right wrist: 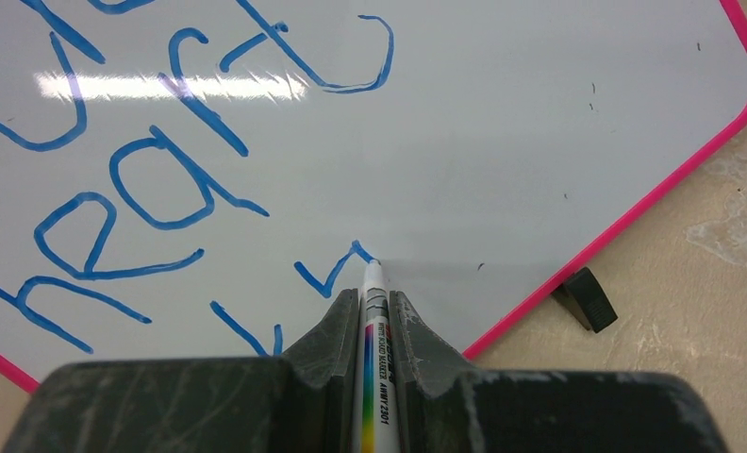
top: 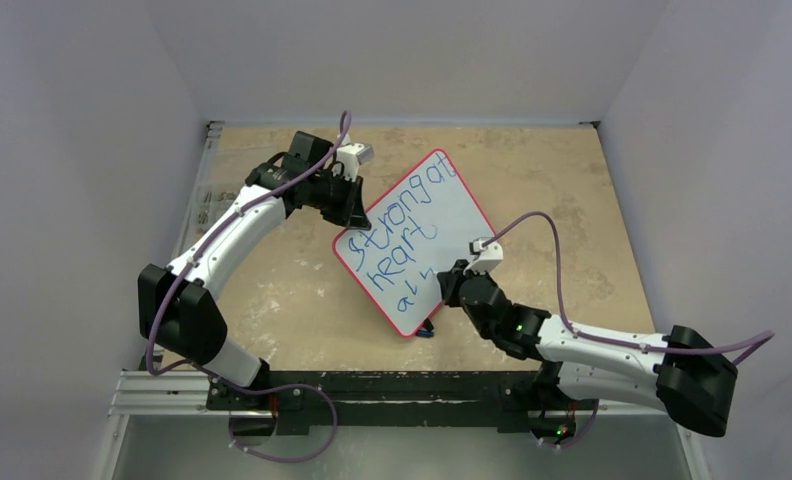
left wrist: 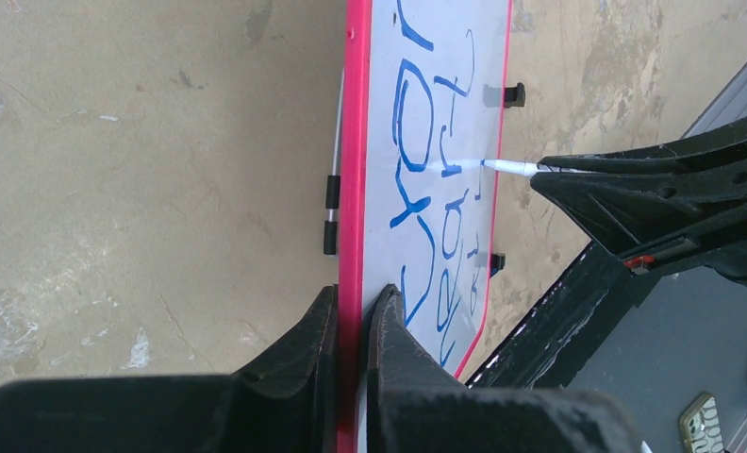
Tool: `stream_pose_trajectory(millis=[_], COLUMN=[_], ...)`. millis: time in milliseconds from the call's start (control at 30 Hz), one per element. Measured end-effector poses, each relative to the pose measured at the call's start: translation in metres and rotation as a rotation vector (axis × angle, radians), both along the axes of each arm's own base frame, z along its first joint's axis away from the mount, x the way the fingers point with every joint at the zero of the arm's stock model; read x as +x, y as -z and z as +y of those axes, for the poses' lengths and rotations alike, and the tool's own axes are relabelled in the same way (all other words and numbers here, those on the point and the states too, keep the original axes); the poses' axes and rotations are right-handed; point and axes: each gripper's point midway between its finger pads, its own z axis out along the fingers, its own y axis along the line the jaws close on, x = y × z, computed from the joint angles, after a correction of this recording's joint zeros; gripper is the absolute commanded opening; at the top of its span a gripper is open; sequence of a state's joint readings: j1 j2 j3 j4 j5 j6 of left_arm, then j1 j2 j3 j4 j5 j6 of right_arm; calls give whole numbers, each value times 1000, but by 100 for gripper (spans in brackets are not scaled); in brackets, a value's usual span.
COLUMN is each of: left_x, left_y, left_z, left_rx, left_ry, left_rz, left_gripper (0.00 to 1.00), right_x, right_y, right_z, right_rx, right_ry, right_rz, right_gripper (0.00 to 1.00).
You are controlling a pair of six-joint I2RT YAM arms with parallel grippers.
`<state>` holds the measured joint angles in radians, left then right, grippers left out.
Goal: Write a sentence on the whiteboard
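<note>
Your right fingers [right wrist: 337,326] are narrow, clamped on a marker [right wrist: 373,283] whose white tip touches the board [right wrist: 539,142] at the end of a small blue stroke. Just right of those tips the pink frame [right wrist: 624,222] runs slantwise, and a black foot [right wrist: 585,298] sticks out past it onto the bench [right wrist: 700,311]. Ahead and to the right of the tips you have plain white surface up to the frame. To the left the letters crowd close.

Your left fingers [left wrist: 389,330] are also nearly closed, pinching the opposite edge of the board with the frame between them, one finger on the back and one on the written face. Left of them lies bare bench. To the right, the right arm reaches in over the board.

The board sits mid-bench between the two arms, turned like a diamond. The sentence [right wrist: 153,179] is blue and slanted: "strong at", then "heart", then a few small strokes beginning a third line at the marker tip.
</note>
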<state>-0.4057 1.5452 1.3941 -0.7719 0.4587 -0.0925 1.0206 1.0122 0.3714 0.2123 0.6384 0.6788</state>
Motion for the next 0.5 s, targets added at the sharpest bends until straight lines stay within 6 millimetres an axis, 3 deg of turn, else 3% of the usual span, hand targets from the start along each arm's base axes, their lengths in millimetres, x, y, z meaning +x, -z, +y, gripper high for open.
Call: stream_pose_trajectory(millis=[500], left_x=[-1], left_y=[0], left_z=[0], left_rx=[-3], left_ry=[2], left_rz=[4], left_gripper=[0], right_x=[25], right_y=[-19], right_z=[1], right_rx=[-99], right_ry=[29], right_rz=[-36], right_gripper=[0])
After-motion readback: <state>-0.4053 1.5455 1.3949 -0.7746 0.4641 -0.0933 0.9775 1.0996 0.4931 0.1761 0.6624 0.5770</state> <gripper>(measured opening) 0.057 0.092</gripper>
